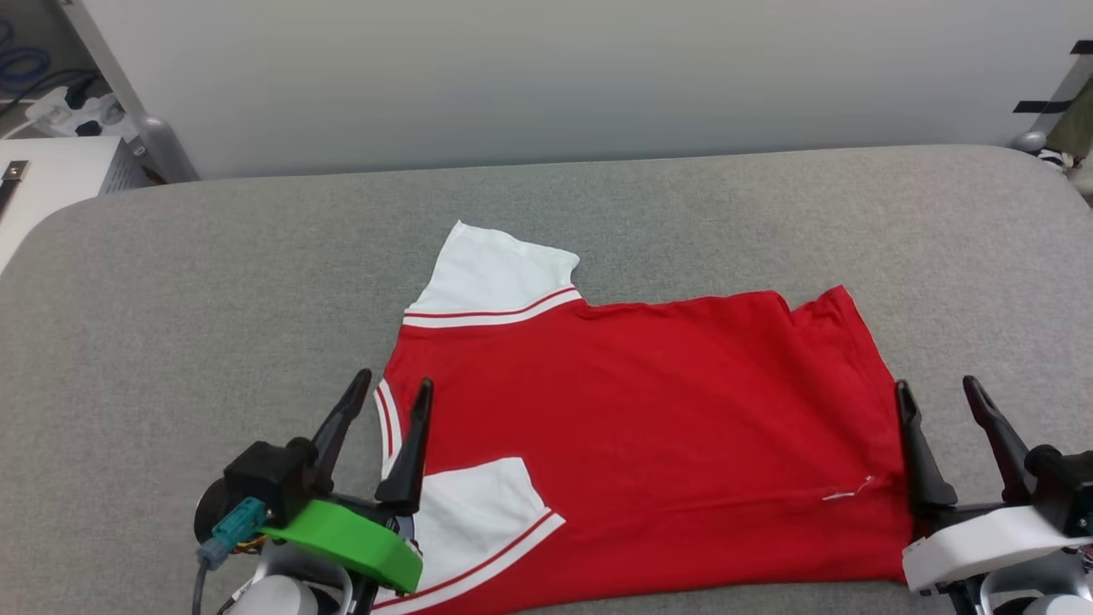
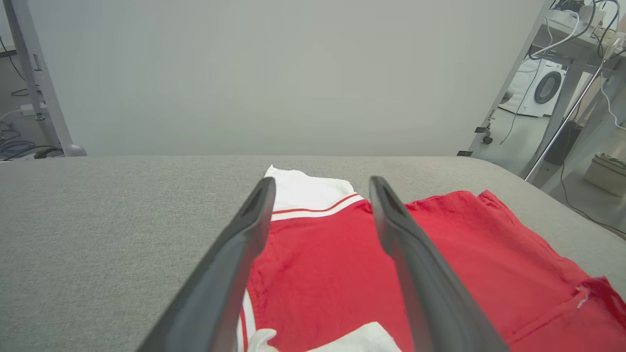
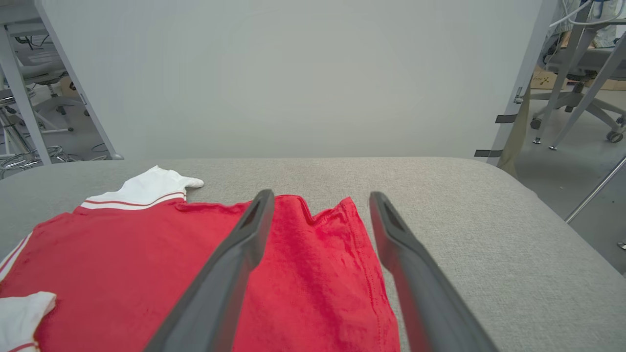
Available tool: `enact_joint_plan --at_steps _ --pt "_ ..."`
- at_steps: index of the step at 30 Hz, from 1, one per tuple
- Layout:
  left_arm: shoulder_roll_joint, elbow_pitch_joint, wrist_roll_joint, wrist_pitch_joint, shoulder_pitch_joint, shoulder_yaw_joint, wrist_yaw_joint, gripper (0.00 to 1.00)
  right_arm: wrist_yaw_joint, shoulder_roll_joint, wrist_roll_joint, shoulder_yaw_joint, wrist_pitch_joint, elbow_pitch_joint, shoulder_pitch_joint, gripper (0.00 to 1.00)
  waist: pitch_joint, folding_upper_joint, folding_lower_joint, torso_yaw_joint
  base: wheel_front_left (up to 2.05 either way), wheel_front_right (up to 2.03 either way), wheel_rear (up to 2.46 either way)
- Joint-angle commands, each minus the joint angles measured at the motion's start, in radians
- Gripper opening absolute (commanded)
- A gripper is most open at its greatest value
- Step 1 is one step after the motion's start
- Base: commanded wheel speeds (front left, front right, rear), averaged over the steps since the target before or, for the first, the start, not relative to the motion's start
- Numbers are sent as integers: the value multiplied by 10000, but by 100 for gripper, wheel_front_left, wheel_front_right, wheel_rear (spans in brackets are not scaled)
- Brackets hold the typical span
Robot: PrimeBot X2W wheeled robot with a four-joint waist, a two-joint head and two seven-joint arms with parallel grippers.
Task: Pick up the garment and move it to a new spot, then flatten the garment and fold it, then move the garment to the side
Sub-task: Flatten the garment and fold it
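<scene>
The garment [image 1: 649, 427] lies flat on the grey padded table [image 1: 213, 282], red with white sleeves and striped trim. One white sleeve points toward the far edge; the other is folded in over the red cloth near the front left. My left gripper [image 1: 395, 384] stands open over the garment's left edge, by the striped collar. My right gripper [image 1: 938, 389] is open at the garment's right hem edge. In the left wrist view the garment [image 2: 332, 259] spreads beneath the open left gripper [image 2: 320, 186]. In the right wrist view the hem of the garment [image 3: 303, 274] lies under the open right gripper [image 3: 318, 198].
A pale wall panel [image 1: 546, 77] stands behind the table's far edge. Grey table surface extends left of the garment and behind it. Off the table's right side are chair legs [image 3: 577, 83] and a washing machine [image 2: 538, 88]; cables and a white box [image 1: 51, 162] at the left.
</scene>
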Motion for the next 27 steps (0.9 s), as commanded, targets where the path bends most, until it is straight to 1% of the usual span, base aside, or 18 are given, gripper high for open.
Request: enact_joint_plan --at_steps 1,3,5,9,12,15,19,24,27 --pt "-10 288 211 -55 -192 -37 -198 100 -15 111 -65 -46 -127 2 -225 100 294 -1 0 -226 0 0 0" --pt "89 747 342 -45 -603 -204 -378 100 -15 182 -93 26 -184 7 -285 100 468 -1 0 -370 0 0 0" --pt "254 1206 377 205 -1199 -418 -516 100 -15 238 -120 63 -209 -11 -315 100 661 -1 0 -513 0 0 0" --pt "696 1859 298 1270 -2697 -807 -672 100 -15 349 -138 50 -235 -106 -455 100 1169 -1 0 -864 0 0 0" --pt "1136 2199 97 2388 -3956 -1204 -730 100 -15 384 -152 122 -224 -204 -605 100 1607 -1 0 -1161 0 0 0" --pt "1619 2449 -395 3704 -5200 -1716 -746 100 -15 408 -158 191 -245 -265 -807 100 2047 -1 0 -1448 0 0 0" --pt "2344 2749 -1374 5391 -6949 -2403 -750 100 -15 481 -137 395 -354 -367 -1137 100 2677 -1 0 -1811 0 0 0" --pt "3275 3470 -2417 7454 -8896 -3260 -751 100 -15 585 -125 688 -521 -437 -1559 100 3413 -1 0 -2261 0 0 0" --pt "3522 3981 -2757 8333 -9695 -3468 -752 100 -15 634 -88 861 -657 -486 -1773 100 3736 -1 0 -2478 0 0 0"
